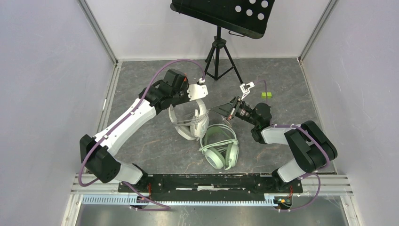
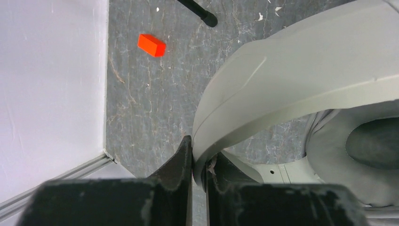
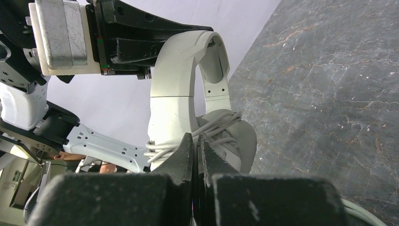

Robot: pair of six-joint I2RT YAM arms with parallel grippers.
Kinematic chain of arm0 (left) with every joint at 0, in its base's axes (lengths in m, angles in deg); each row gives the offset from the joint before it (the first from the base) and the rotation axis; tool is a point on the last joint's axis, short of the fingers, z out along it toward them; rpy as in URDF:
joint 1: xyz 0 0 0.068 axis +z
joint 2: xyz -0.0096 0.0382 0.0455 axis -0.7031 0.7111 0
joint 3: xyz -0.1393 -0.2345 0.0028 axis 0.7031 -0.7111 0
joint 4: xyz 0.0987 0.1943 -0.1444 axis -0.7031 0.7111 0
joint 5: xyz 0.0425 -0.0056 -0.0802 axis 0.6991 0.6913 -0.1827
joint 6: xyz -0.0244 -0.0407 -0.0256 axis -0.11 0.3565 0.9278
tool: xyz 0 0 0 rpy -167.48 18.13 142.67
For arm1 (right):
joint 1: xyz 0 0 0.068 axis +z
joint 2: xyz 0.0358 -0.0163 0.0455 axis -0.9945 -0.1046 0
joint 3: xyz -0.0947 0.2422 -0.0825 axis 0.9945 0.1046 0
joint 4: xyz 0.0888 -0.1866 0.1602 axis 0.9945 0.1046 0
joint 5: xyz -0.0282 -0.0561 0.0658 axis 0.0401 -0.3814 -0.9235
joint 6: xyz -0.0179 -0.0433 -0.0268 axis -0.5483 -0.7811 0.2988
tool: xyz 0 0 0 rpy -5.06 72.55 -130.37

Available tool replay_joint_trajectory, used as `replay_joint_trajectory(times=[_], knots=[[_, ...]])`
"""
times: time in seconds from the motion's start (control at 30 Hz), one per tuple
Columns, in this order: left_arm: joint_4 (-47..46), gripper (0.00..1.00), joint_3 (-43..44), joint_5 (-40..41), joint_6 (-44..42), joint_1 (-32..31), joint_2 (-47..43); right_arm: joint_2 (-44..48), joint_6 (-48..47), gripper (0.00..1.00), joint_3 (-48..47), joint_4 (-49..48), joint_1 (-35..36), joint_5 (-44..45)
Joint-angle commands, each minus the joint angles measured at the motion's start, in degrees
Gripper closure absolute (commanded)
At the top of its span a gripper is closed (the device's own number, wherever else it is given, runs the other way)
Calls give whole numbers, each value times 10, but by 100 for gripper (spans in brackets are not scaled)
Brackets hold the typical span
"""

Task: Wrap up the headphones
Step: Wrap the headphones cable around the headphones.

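Left end effector (image 2: 197,157) is clenched on the headband (image 2: 291,70) of the white headset (image 1: 188,121), which is held up in the air near the mint headset (image 1: 221,151). Right end effector (image 3: 195,141) is pinched closed at the cable (image 3: 214,127) turns; whether it grips a strand cannot be told. Advised: keep the cable taut and lay turns side by side.

White-grey headset (image 1: 195,125), mint-green headset (image 1: 231,153), orange block (image 2: 151,44), seemingly marbled dark-grey floor (image 1: 155,146).

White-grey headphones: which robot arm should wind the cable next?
Right. The left pincer is clamped on the headband of the white-grey plastic headphones, steadying them. The right pincer sits shut right at the thin pale cable wound round them, so it is probably better placed to wind.
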Motion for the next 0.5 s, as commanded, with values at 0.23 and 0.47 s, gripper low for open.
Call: replay_joint_trajectory(times=[0.23, 0.47], knots=[[7, 98, -3, 107, 44, -1, -5, 14, 89, 91, -2, -173, 19, 55], [8, 98, -2, 141, 96, -17, -2, 11, 86, 100, -12, -134, 57, 92]])
